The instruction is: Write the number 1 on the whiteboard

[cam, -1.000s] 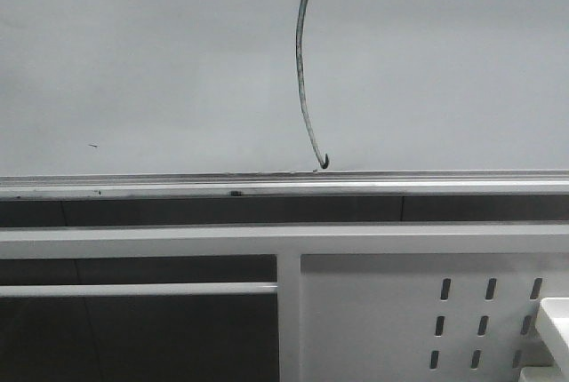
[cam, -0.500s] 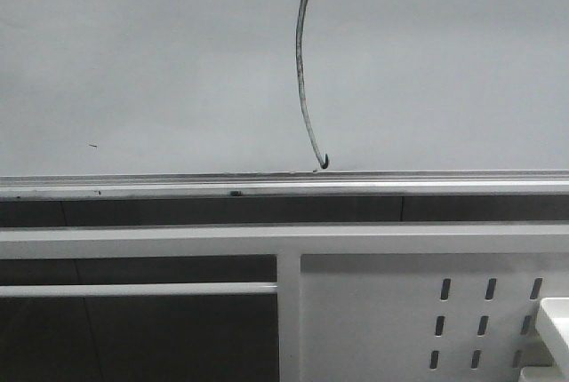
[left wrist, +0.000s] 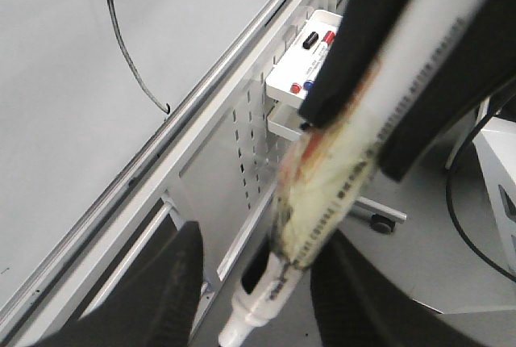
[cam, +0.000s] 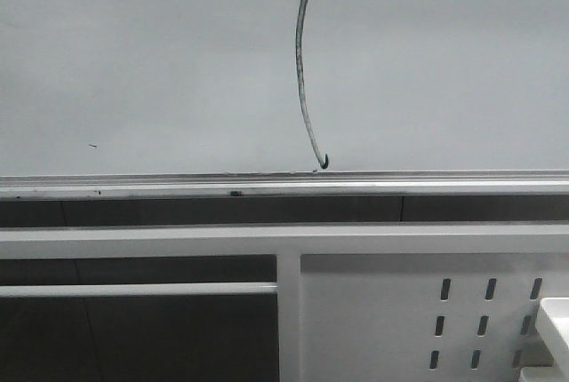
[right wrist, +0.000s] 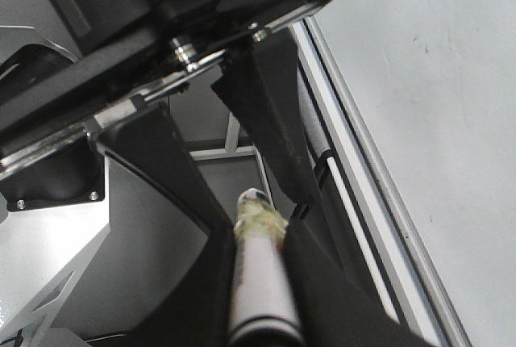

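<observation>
The whiteboard (cam: 133, 62) fills the upper front view, with its silver rail (cam: 178, 188) along the lower edge. The number 1 (cam: 300, 62) is a thin curved dark stroke with a blot on top and a tiny hook above the rail; it also shows in the left wrist view (left wrist: 125, 48). Neither gripper shows in the front view. My right gripper (right wrist: 260, 230) is shut on a white marker (right wrist: 262, 282) with a stained yellowish wrap (left wrist: 330, 186). My left gripper (left wrist: 264, 238) is open, its fingers either side of the marker (left wrist: 258, 298) without touching it.
A white perforated metal panel (cam: 400, 311) and frame bars sit below the board. A white tray (left wrist: 310, 60) holding spare markers hangs on the panel; its corner shows in the front view (cam: 556, 320). A caster wheel (left wrist: 379, 222) and cables (left wrist: 476, 226) are on the floor.
</observation>
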You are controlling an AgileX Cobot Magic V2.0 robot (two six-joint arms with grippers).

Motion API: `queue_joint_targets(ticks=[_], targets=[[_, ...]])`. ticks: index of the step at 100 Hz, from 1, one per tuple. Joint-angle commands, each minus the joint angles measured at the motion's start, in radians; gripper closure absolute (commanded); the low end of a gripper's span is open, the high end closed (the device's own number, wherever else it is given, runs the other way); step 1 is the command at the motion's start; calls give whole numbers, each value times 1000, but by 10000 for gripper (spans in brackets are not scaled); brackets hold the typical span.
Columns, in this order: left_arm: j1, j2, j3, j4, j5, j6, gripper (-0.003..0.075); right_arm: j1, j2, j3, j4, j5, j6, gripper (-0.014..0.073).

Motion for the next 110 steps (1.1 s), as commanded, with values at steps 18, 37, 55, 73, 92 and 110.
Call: queue_joint_targets(ticks=[18, 37, 55, 73, 92, 110], targets=[[1, 4, -36, -62, -54, -2, 616, 5, -16, -39, 3, -55, -9, 645], [1, 4, -36, -62, -54, 16, 740, 5, -16, -39, 3, -55, -9, 645], [1, 4, -36, -62, -56, 17, 740, 5, -16, -39, 3, -64, -9, 642], [1, 4, -36, -62, -68, 26, 740, 5, -16, -39, -4, -84, -9, 419], [1, 4, -13, -79, -156, 39, 740, 5, -34, -39, -33, -83, -9, 3], [1, 4, 73, -200, -345, 39, 740, 3, -133, -39, -105, -58, -7, 50]])
